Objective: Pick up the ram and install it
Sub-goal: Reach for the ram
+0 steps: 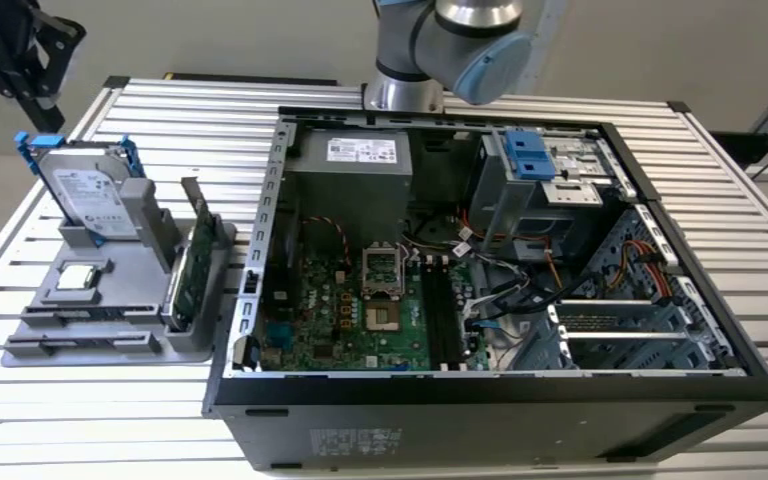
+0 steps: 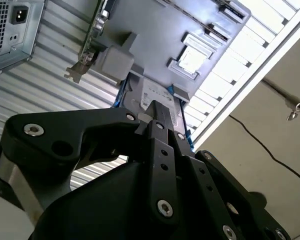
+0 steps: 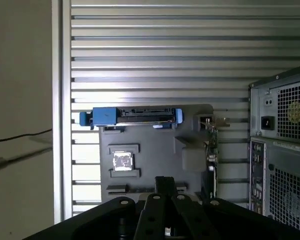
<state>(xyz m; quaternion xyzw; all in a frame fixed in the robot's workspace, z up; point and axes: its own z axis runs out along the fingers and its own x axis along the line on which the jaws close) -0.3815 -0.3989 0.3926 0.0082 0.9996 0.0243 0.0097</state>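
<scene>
My gripper [image 1: 11, 80] hangs high over the exterior view's far left, above the back end of a grey parts holder [image 1: 117, 335]. In both wrist views its black fingers meet in one narrow column, so the gripper [image 2: 159, 107] [image 3: 165, 181] looks shut with nothing between them. The holder [image 3: 155, 150] lies well below it. I cannot pick out the ram for sure: the holder's narrow front slots [image 1: 77, 318] show just dark strips, partly hidden behind the gripper in the first wrist view. The open computer case [image 1: 491, 250] has long black memory slots [image 1: 440, 315] on its motherboard.
On the holder stand a silver hard drive with blue rails [image 1: 84, 190] [image 3: 135, 116], a tall green expansion card [image 1: 191, 270] [image 3: 210, 150] and a small square chip [image 1: 77, 278] [image 3: 122, 161]. The case's rear panel [image 3: 285, 150] rises beside the holder. Everything rests on a slatted metal table [image 1: 157, 120].
</scene>
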